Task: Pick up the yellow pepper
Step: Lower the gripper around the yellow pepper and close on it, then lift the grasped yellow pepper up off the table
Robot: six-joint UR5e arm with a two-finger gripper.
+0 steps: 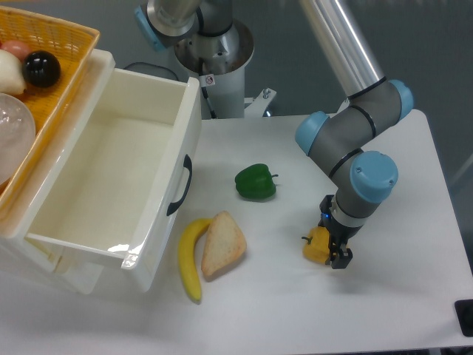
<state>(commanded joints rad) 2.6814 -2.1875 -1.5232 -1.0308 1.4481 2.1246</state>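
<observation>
Fingers (337,251) are right down at the yellow pepper (316,246), near the right front of the white counter (414,296). The pepper sits against their left side as the camera sees it, stem poking out left, away from the arm. One dark finger shows at the pepper's right edge; the other is hidden, so I honestly can't tell if they're clamped on it or just spread around it. If they're still open, a close-then-lift is what's needed. Further left up front there's a banana (189,257) touching a wedge of bread (222,244), then the green pepper (256,182) behind, well apart. Open white drawer (111,170) at left, basket (52,44) above it. No readable writing anywhere, just a tiny sticker on the arm's base (214,66).
</observation>
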